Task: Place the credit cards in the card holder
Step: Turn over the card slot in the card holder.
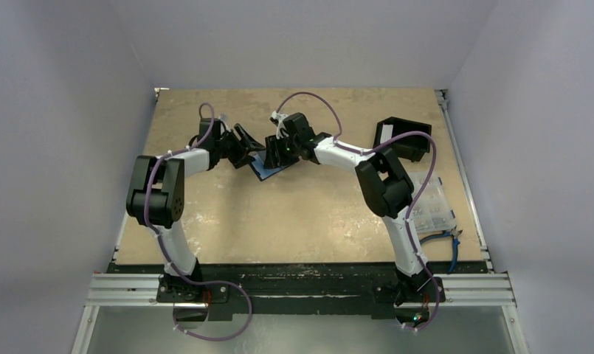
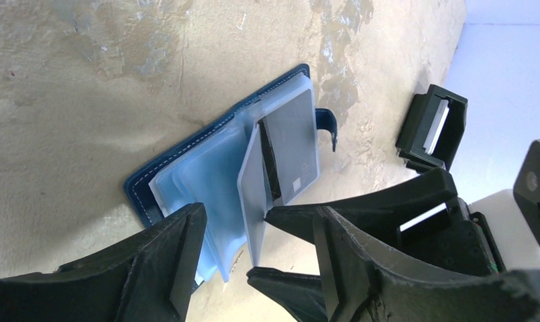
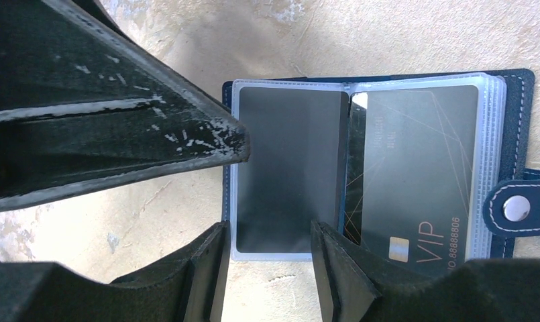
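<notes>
The navy card holder [image 1: 268, 169] lies open on the table between both grippers, its clear sleeves fanned out [image 2: 206, 181]. One sleeve leaf [image 3: 287, 174] stands up with a dark credit card inside it. Beside it another sleeve holds a dark "VIP" credit card [image 3: 421, 181]. My right gripper [image 3: 270, 272] is open, its fingers [image 2: 307, 218] flanking the near end of the upright leaf. My left gripper [image 2: 257, 265] is open too, close over the holder's near edge with sleeves between its fingers. Its finger [image 3: 119, 121] crosses the right wrist view.
A black open-sided box with a white label [image 1: 401, 137] sits at the back right [image 2: 433, 127]. Nearer on the right lies a clear compartment box [image 1: 431, 203], with a blue-handled tool [image 1: 450, 240] by the table's right edge. The holder's snap strap [image 3: 518, 208] sticks out sideways.
</notes>
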Robot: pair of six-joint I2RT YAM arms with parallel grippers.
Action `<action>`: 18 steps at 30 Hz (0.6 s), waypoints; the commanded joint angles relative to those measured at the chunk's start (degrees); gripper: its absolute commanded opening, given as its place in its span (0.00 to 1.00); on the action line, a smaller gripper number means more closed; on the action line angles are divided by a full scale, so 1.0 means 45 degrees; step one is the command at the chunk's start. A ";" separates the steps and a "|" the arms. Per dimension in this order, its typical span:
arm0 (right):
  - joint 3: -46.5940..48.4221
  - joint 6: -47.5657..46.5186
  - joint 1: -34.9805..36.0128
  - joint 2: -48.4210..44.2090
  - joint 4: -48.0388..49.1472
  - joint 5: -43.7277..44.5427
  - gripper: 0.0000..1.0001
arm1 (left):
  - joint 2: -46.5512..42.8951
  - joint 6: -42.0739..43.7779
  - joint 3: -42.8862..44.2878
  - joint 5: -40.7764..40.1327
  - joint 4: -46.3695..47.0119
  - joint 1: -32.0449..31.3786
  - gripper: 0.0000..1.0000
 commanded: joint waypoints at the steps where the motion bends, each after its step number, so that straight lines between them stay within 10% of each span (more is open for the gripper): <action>1: 0.0364 -0.0165 -0.0102 -0.0848 0.0000 -0.0101 0.54 | 0.0303 -0.0250 0.0479 0.0144 0.0910 -0.0187 0.63; 18: -0.0211 -0.0687 -0.0209 -0.2329 -0.1551 0.0801 0.67 | 0.1155 -0.1663 0.2141 0.0529 0.1777 -0.1614 0.55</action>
